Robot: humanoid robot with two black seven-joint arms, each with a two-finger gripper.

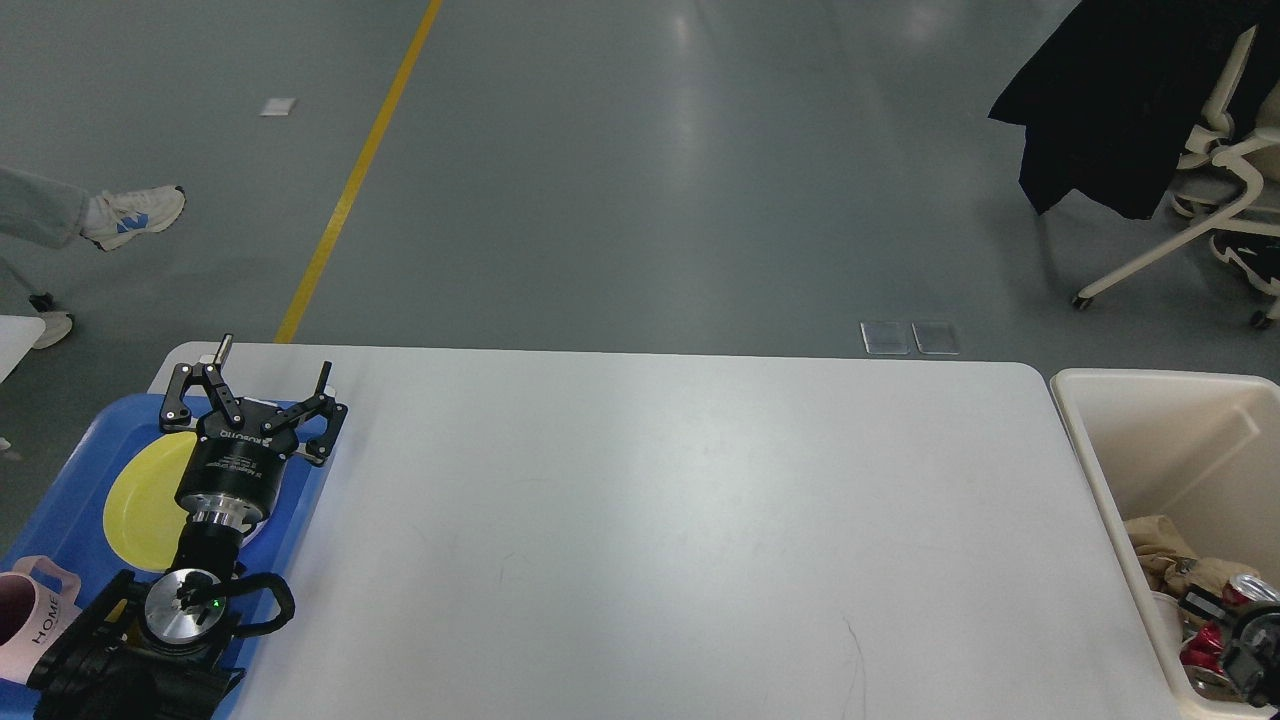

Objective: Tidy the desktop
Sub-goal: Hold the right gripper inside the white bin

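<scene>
The white desktop (640,520) fills the middle of the head view, and its surface is bare. My left gripper (272,362) hovers open over the far end of a blue tray (70,480) at the desktop's left end, with nothing between its fingers. My right gripper (1235,632) shows only as dark parts at the lower right, down inside the cream bin (1100,470). It sits against a red can (1205,642) with a silver end. Whether its fingers still hold the can is unclear.
The tray carries a yellow plate (140,500) and a pink mug (30,620) marked HOME. The bin also holds crumpled brown paper (1160,545) and a white cup. A person's feet are at the far left, and a chair with a dark coat stands at the far right.
</scene>
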